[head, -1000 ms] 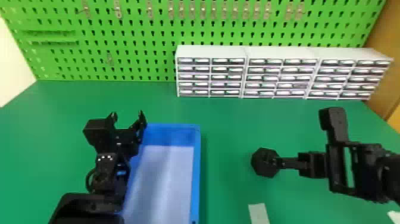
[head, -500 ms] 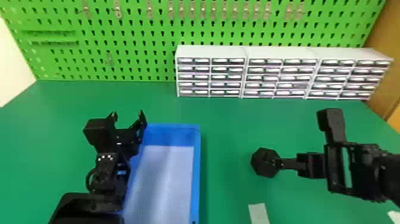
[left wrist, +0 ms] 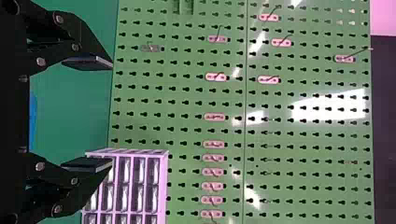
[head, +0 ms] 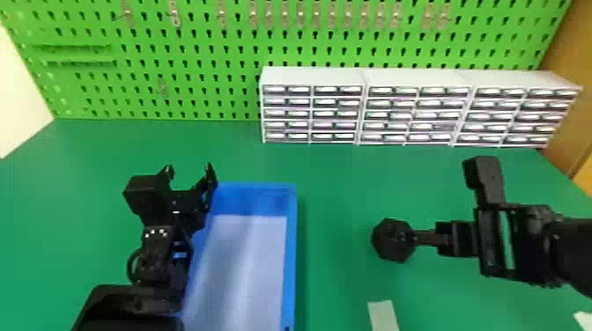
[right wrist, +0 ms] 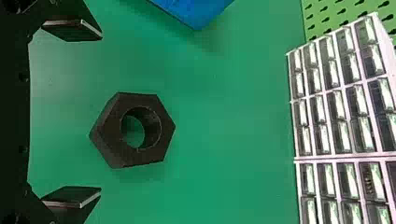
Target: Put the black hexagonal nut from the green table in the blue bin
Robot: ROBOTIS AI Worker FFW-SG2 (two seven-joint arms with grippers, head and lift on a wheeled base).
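The black hexagonal nut (head: 393, 240) lies flat on the green table (head: 334, 176), right of the blue bin (head: 289, 259). My right gripper (head: 425, 238) is over the table at the nut's right side. In the right wrist view, the right gripper (right wrist: 101, 113) is open, its fingers wide apart, and the nut (right wrist: 105, 140) sits mostly just past the fingertips, centred between their lines and touching neither. My left gripper (head: 188, 172) is parked over the bin's left edge; the left wrist view has this left gripper (left wrist: 111, 113) open and holding nothing.
White drawer cabinets (head: 312, 77) stand at the back of the table, against a green pegboard (head: 198, 88) with metal hooks. A pale strip (head: 383, 314) lies near the front, between bin and right arm. Another white piece (head: 583, 322) is at the front right.
My right arm has shifted slightly to the left, toward the nut. The left arm, the nut and the bin have stayed where they were.
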